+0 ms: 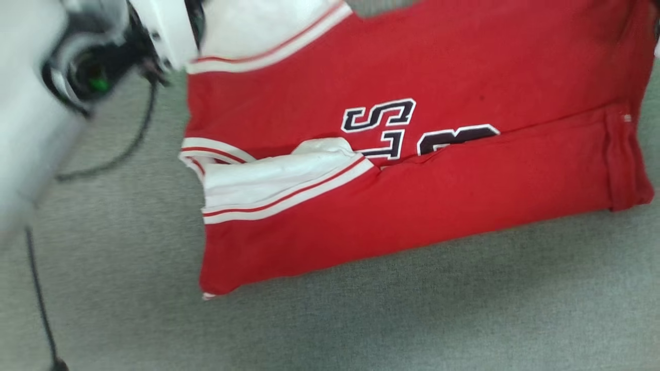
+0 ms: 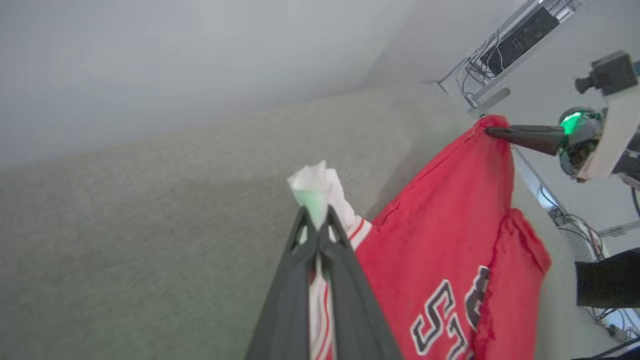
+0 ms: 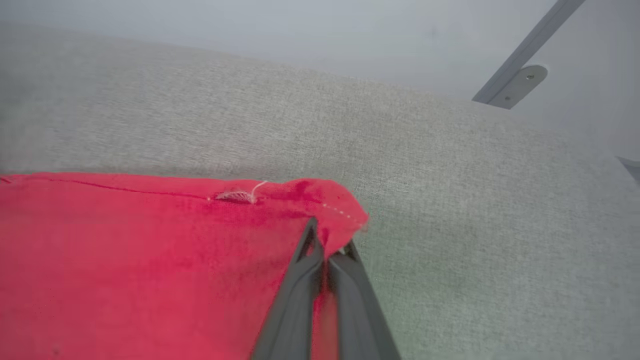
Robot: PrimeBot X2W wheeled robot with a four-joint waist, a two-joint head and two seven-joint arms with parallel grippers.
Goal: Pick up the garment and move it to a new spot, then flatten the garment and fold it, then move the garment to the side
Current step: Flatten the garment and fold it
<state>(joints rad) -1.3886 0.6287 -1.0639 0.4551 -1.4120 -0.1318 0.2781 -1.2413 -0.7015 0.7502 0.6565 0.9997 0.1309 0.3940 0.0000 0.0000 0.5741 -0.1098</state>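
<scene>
One grey cloth surface [image 1: 412,319] spans the work area and carries everything else.

One garment [image 1: 490,190], a red jersey, lies on this surface across the upper and middle part of the head view. Its near long side is folded over toward the middle. The hem end points to the right of that view and the sleeve end to the left.

The pale left arm [image 1: 26,144] is blurred. It occupies the upper left corner of the head view, beside the sleeve end of the garment.

One white sleeve [image 1: 278,178], edged by white bands with thin red stripes, lies crumpled on the red body near the garment's left edge.

Black lettering [image 1: 381,123] with a white outline sits on the chest. The folded side covers part of it.

Left gripper [image 2: 316,216]: both fingers are pressed together and clamp a bunch of white sleeve cloth, which sticks out past the tips.

Right gripper [image 3: 331,239]: both fingers are closed on a red corner of the garment, just below a stitched seam. In the left wrist view, the red edge of the garment runs from one gripper to the other. How far that edge is raised off the surface cannot be told.

One thin black cable [image 1: 139,129] runs down from the left wrist over the surface.

One metal bracket [image 3: 517,85] is fixed to the wall beyond the surface.
</scene>
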